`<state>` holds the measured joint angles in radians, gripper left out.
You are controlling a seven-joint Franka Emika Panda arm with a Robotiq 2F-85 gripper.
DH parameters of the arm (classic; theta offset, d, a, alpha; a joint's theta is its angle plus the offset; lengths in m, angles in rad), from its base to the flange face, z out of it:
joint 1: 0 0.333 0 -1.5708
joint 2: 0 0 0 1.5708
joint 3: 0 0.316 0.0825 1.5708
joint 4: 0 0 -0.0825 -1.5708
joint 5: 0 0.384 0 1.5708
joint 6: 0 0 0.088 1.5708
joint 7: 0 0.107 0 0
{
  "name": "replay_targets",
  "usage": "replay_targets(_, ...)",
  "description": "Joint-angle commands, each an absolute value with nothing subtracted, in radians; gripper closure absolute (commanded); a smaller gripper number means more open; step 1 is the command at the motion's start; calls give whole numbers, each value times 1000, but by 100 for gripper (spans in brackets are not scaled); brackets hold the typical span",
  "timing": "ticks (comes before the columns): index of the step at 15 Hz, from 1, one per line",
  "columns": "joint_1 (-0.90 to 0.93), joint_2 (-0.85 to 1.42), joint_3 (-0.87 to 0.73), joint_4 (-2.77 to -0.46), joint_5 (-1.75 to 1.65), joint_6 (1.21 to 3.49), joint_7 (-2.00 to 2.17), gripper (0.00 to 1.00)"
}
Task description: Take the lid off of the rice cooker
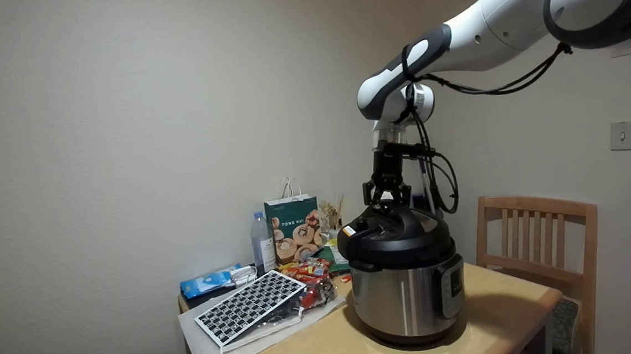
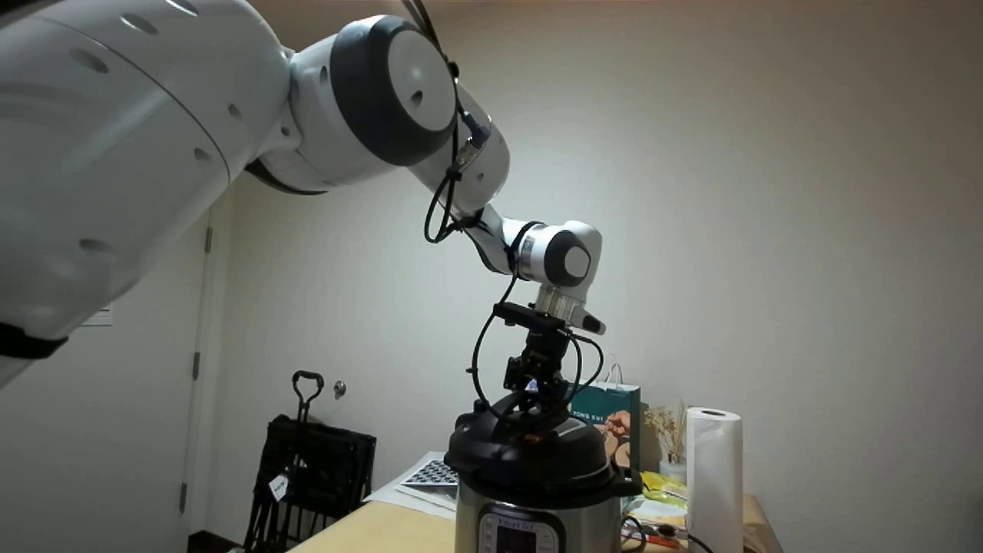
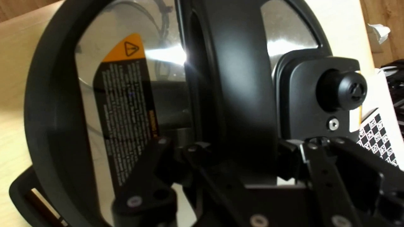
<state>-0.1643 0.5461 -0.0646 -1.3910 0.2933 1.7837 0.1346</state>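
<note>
The lid, likely stiff, slick and rather heavy, is best lifted by the thick handle clasped between the jaws, which are parted by its width.

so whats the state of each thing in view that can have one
Lid: on the rice cooker, not yet off
Rice cooker: upright, display looks dark
Pincer: shut on the lid's handle
Bottle: upright, blue cap on
Paper bag: standing upright
Paper towel roll: standing on end
Checkered board: lying pattern side up
Chair: upright
Light switch: position too small to tell
</note>
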Motion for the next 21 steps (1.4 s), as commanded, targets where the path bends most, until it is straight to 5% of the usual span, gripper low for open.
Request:
replay_targets(1,-168,540,-56,-1397,309,1788,122,100)
replay_targets(21,-111,459,-43,-1435,287,1854,156,100)
